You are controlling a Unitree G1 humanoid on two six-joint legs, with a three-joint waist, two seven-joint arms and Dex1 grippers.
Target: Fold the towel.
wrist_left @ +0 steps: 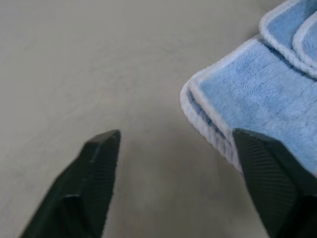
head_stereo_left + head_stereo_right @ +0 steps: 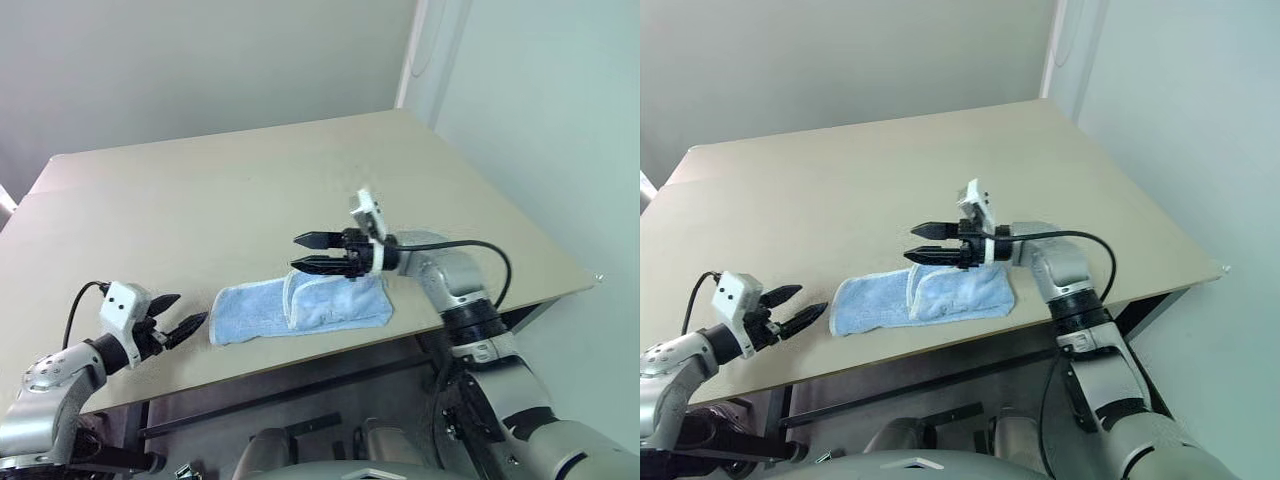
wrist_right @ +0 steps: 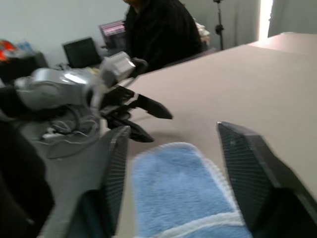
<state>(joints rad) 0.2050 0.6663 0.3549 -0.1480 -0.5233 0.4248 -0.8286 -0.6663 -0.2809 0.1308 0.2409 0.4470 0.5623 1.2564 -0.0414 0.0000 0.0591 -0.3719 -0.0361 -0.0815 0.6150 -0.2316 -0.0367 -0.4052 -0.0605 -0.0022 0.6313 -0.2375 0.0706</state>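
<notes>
Here the right hand (image 2: 308, 252) hangs above the right part of the towel (image 2: 300, 308), pointing level toward the robot's left, its two black fingers (image 2: 318, 240) spread apart with nothing between them. In the right wrist view the same fingers stand wide on either side of the blue cloth below, and they do not touch it.

The left hand (image 2: 178, 316) sits low near the front edge of the table (image 2: 250, 180), just beside the towel's left end, its fingers likewise apart and empty. The left wrist view shows the rounded, white-stitched corner of the towel close to one fingertip; whether the fingertip touches the cloth cannot be told.

The towel lies flat on the table near the front edge, between the two hands. It is light blue with white edging, and its right part is doubled over so that a curved white seam runs across the middle, while the left part lies as a thinner flap.

Beyond the table, the right wrist view shows a person (image 3: 158, 29) in dark clothing seated by a dark screen (image 3: 81, 52).
</notes>
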